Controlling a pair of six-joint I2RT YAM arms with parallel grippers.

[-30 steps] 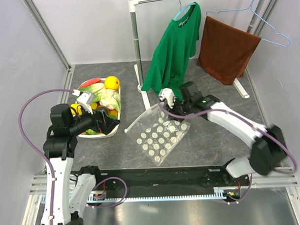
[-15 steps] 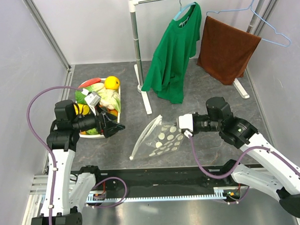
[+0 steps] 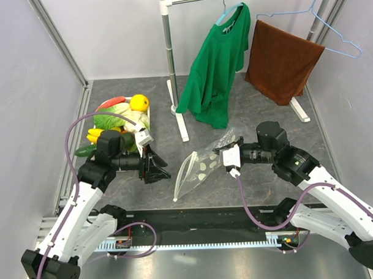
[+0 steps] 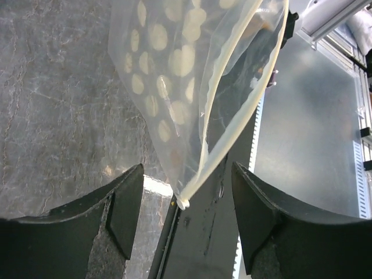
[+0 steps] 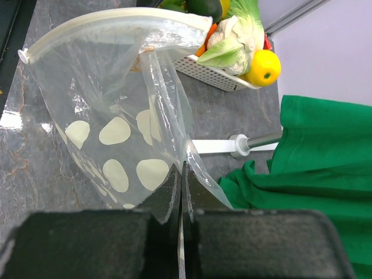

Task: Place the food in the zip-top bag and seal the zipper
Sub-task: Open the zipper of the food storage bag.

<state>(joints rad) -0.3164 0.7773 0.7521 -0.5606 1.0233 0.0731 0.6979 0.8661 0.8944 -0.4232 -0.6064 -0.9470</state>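
Note:
The clear dotted zip-top bag point(image 3: 203, 168) hangs above the table, its mouth facing left. My right gripper point(image 3: 231, 157) is shut on a fold of its film, as the right wrist view point(image 5: 182, 174) shows. The whitish zipper point(image 5: 104, 24) curves along the open mouth. My left gripper point(image 3: 162, 171) is open and empty, just left of the mouth. In the left wrist view the zipper's lower end point(image 4: 185, 200) hangs between my open fingers point(image 4: 125, 215), touching neither. The food point(image 3: 120, 114), with a yellow fruit point(image 3: 139, 102) and the cabbage point(image 5: 232, 43), lies in the white tray point(image 5: 212, 74) at the far left.
A white pole stand point(image 3: 172, 85) holds a green shirt point(image 3: 217, 59) and a brown towel point(image 3: 280, 59) at the back. Blue hangers point(image 3: 336, 36) hang at the top right. A black rail point(image 3: 201, 221) runs along the near table edge. Grey walls close both sides.
My left gripper has swung right from the tray to the bag's mouth, still open and empty. My right gripper has raised the bag, so its mouth now faces left.

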